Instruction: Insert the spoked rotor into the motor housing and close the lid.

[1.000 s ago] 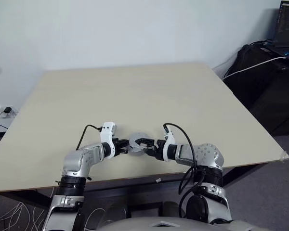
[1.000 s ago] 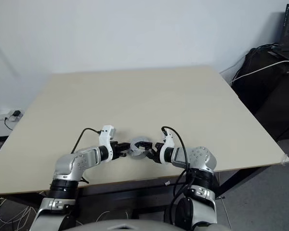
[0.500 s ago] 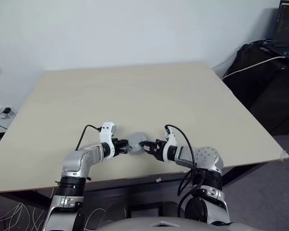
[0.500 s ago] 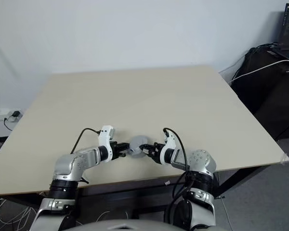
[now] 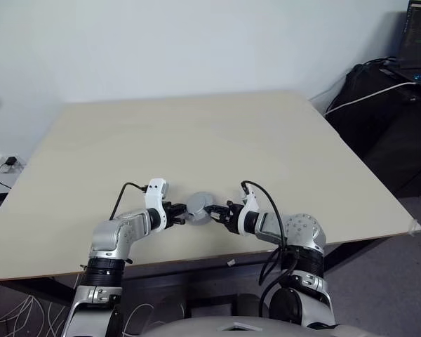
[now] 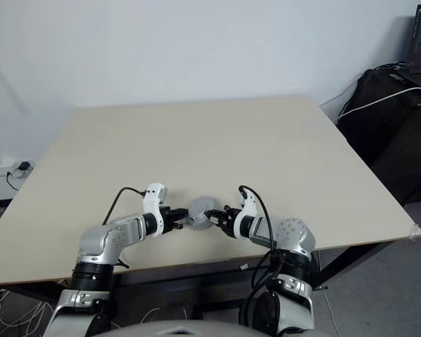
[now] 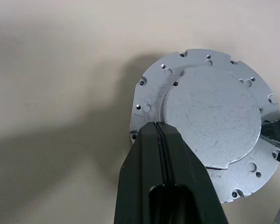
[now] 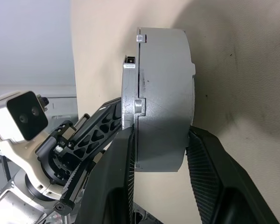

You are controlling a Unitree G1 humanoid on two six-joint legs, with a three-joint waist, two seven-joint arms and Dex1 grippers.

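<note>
1. We have the housing (image 8: 163,98) held at a tilt over the table (image 5: 217,133) near its front edge, between our two grippers, with the lid (image 7: 210,121) down on top of it. From the head views the stack reads as one plain grey disc.

2. Our left gripper (image 7: 159,128) comes in from the left with its fingers pressed together, holding nothing. The tips lie on the lid's outer flange, which looks to us like a brace: it pins the lid flat and keeps the unit from sliding away.

3. Our right gripper (image 8: 161,137) takes the other side. Its fingers (image 8: 203,154) straddle the stack top and bottom, one on the lid face and one under the housing, pinching the two halves toward each other.

4. In the right wrist view the seam between lid and housing is a thin dark line, so we judge the lid as nearly or fully seated.

5. The rotor is hidden from us; with the lid down, we take it to be inside, though we cannot confirm that.

6. The risk we see is the small unit shifting in our right gripper if the two sides push unevenly.
</note>
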